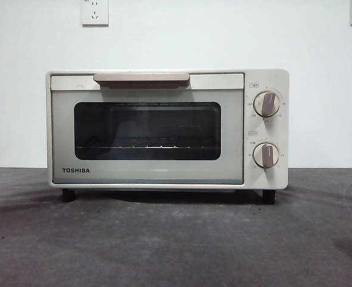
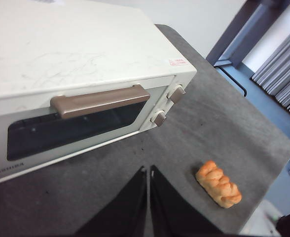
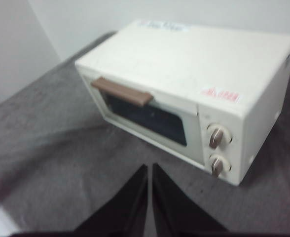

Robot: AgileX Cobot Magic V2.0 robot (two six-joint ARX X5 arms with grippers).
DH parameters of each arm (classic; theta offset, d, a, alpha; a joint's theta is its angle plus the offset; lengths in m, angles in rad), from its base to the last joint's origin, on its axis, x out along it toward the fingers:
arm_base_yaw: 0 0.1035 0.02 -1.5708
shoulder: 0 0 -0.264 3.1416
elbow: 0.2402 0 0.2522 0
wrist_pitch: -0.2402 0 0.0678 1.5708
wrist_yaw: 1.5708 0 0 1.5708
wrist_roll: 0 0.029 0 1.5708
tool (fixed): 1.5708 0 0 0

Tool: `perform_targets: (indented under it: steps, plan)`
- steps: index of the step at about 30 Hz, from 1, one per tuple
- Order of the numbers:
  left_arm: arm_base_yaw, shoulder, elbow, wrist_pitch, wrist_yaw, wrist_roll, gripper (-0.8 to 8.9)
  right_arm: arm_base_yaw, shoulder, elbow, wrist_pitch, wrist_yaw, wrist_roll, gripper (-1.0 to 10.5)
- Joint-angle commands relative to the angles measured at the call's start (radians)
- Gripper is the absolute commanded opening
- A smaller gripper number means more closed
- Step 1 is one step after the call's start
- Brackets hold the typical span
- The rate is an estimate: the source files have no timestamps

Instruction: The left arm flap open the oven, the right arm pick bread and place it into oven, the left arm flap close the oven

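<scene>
Across the front view, the oven (image 1: 167,128) stands door-closed mid-table (image 1: 164,245). Left wrist view: left gripper (image 2: 148,170) jaws together, empty, bread (image 2: 218,183) beside the oven's knob end. Right wrist view: right gripper (image 3: 149,168) closed, empty.

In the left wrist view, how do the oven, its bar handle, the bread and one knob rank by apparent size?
1. oven, largest.
2. bar handle.
3. bread, although it lies farther from the camera than the handle, so true sizes remain unsure.
4. knob, smallest.
</scene>
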Motion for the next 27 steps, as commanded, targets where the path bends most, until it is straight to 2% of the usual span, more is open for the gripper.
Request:
perform_targets:
  steps: [1, 10, 16, 24, 25, 27]
  plan:
    - [-0.008, 0.005, 0.020, 0.006, 0.004, 0.069, 0.22, 0.006, 0.004, 0.016, -0.010, 0.000, -0.032, 0.1]
    - [-0.010, 0.012, 0.020, 0.032, 0.005, 0.074, 0.31, 0.006, 0.005, 0.016, -0.010, 0.001, -0.023, 0.1]
    - [-0.030, 0.012, 0.020, 0.032, 0.004, 0.074, 0.97, 0.006, 0.005, 0.016, -0.010, 0.001, -0.019, 0.2]
    - [-0.055, 0.012, 0.020, 0.032, 0.004, 0.076, 1.04, 0.006, 0.005, 0.016, -0.010, 0.001, -0.016, 0.2]
    - [-0.056, 0.013, 0.020, 0.031, 0.004, 0.081, 1.22, 0.006, 0.005, 0.016, -0.010, 0.001, -0.016, 0.2]
    - [-0.060, 0.012, 0.020, 0.031, 0.004, 0.087, 2.38, 0.006, 0.005, 0.016, -0.010, 0.001, -0.016, 0.4]
